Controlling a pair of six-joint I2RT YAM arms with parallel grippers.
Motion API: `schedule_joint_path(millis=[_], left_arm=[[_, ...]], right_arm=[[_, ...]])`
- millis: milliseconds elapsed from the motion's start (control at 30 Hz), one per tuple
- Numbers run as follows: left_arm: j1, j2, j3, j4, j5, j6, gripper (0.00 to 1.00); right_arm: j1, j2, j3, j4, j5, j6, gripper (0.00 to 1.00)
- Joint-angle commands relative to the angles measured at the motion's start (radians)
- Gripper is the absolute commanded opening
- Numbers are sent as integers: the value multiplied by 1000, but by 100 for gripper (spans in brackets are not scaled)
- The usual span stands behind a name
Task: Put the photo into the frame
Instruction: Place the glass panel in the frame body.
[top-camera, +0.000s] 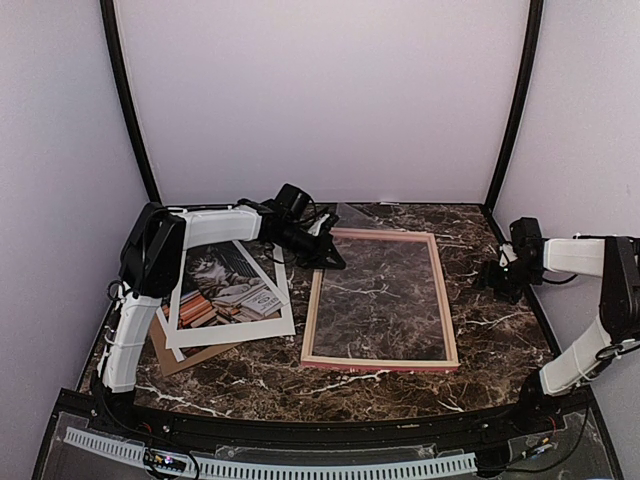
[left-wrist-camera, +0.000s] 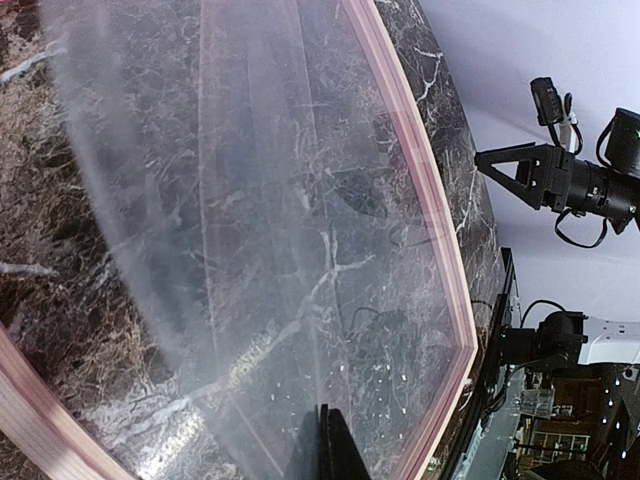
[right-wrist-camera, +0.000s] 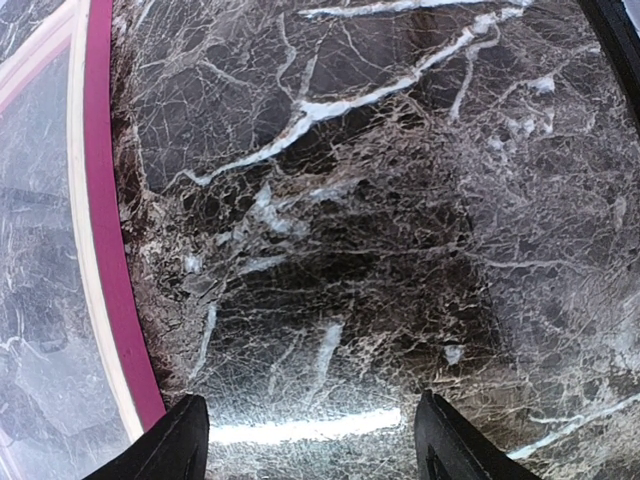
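The photo (top-camera: 222, 285), a cat with stacked books, lies at the left of the table with a white mat (top-camera: 240, 328) around it. The pink frame (top-camera: 380, 363) lies flat in the middle; its rim also shows in the left wrist view (left-wrist-camera: 440, 220) and the right wrist view (right-wrist-camera: 105, 200). My left gripper (top-camera: 325, 250) is at the frame's far left corner, shut (left-wrist-camera: 325, 445) on the edge of a clear sheet (left-wrist-camera: 250, 200) held tilted over the frame. My right gripper (top-camera: 495, 275) is open and empty (right-wrist-camera: 310, 440) over bare table to the right of the frame.
A plain brown backing board (top-camera: 185, 358) sticks out from under the mat at the near left. The marble table (top-camera: 500, 340) is walled by white panels on three sides, with black corner posts (top-camera: 130, 100).
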Motion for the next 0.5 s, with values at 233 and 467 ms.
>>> schedule_joint_path(millis=[233,467], left_arm=[[0,-1,15,-24,22,11,0],[0,-2,14,-27,21,11,0]], right_arm=[[2,-8,-10,27,-14,-13,76],[4,-17,-13,27,-11,-10,98]])
